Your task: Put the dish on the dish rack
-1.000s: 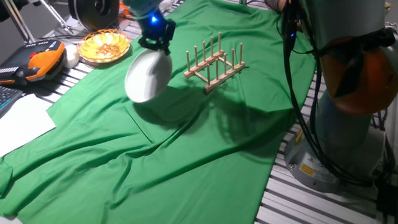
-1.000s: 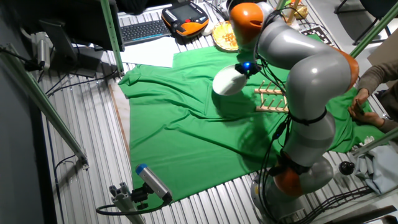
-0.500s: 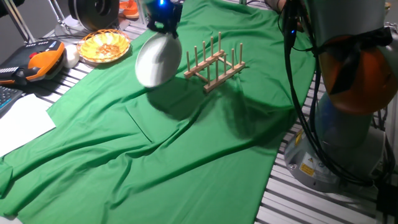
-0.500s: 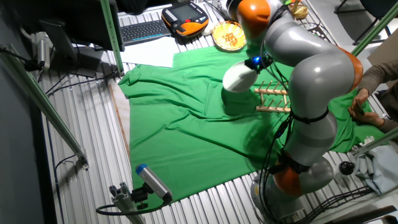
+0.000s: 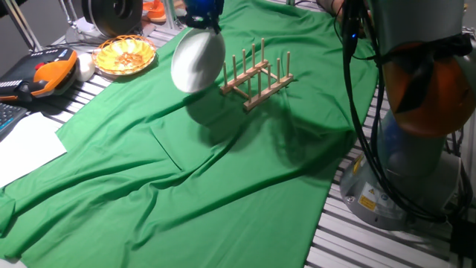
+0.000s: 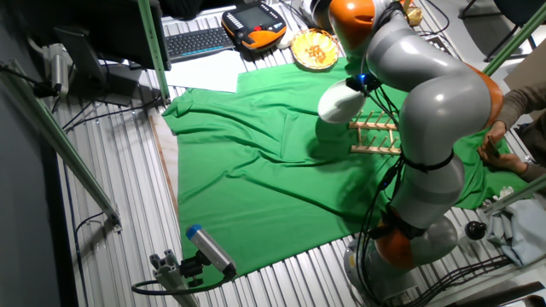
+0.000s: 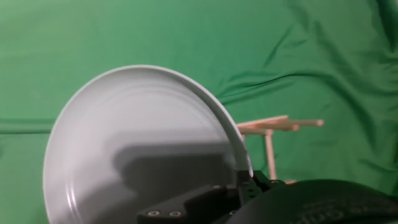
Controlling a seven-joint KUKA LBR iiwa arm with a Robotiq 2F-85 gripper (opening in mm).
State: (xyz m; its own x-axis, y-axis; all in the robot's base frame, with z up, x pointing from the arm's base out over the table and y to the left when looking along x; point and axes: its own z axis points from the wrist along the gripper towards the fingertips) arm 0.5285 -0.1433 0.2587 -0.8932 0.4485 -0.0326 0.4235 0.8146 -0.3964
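Since a second ago, my gripper (image 5: 201, 16) has carried the dish (image 5: 198, 62) up and over, close beside the rack (image 5: 256, 77). It grips the rim; the dish hangs on edge in the air. It is plain, white and round. Green cloth (image 5: 223, 179) covers the surface. A basket (image 5: 123, 54) sits behind.

Arm reaches to the top centre of one fixed view, gripper (image 5: 201, 21) pointing down, fingers clamped on the dish (image 5: 197, 62).
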